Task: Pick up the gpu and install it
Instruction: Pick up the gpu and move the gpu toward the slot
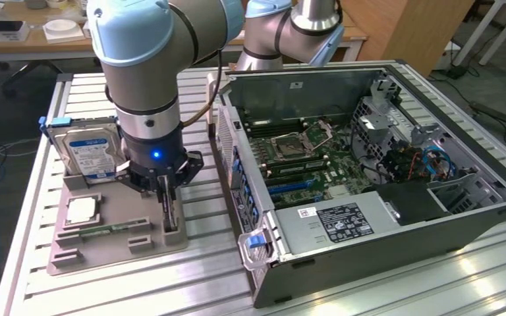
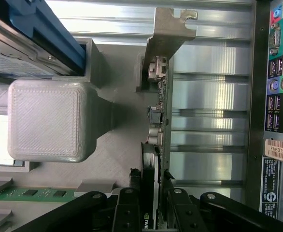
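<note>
The gpu [image 1: 171, 212] stands on its thin edge in a slot of the grey holder [image 1: 103, 257], right under my claw [image 1: 167, 195]. From my wrist I see its long side running straight away from me, with the silver end bracket [image 2: 169, 29] at the far end. My fingers [image 2: 128, 205] sit one on each flat face and press against the card, so I think I am squeezing the gpu. Its bottom edge looks to be down in the slot, not lifted.

On the exterior view's left of the card, the hard drive [image 1: 90, 155] stands in the same holder. The green memory strip [image 1: 103, 230] stands on its long edge nearby. The open computer case [image 1: 323, 263] sits just beside the holder, on the exterior view's right.
</note>
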{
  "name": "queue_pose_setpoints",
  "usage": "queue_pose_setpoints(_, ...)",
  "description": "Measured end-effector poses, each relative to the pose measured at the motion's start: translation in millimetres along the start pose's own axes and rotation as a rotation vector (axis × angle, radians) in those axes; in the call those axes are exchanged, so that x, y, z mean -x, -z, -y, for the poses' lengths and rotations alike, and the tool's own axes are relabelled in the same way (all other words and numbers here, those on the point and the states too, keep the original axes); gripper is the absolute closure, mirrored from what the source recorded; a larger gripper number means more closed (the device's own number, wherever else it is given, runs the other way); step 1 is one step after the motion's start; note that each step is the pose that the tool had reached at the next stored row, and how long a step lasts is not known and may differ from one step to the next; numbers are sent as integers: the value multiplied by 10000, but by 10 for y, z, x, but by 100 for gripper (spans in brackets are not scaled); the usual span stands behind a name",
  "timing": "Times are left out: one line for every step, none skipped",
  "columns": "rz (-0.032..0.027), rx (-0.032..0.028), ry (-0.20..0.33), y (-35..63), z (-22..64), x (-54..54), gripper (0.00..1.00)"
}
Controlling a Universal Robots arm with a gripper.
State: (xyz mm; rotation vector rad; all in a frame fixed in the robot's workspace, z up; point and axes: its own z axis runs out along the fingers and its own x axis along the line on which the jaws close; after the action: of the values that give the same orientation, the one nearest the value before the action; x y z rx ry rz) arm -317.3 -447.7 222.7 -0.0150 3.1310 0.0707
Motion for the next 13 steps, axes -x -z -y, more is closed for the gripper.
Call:
queue_pose_setpoints(-1,0,0,0,0,0,73)
queue_pose_setpoints(0,0,0,0,0,0,73)
queue_pose_setpoints(0,0,0,0,0,0,73)
queue_pose_setpoints(0,0,0,0,0,0,73)
queue_pose_setpoints(0,0,0,0,0,0,73)
queue_pose_setpoints(0,0,1,0,0,0,73)
queue_pose_setpoints(-1,0,0,0,0,0,73)
queue_pose_setpoints(2,2,1,2,0,0,73)
queue_pose_setpoints(2,2,1,11,-1,1,73)
queue_pose_setpoints(1,4,0,24,-1,0,73)
queue_pose_setpoints(0,4,0,38,-2,0,73)
queue_pose_setpoints(0,6,0,52,-2,1,73)
queue_pose_setpoints(0,9,0,65,-3,1,73)
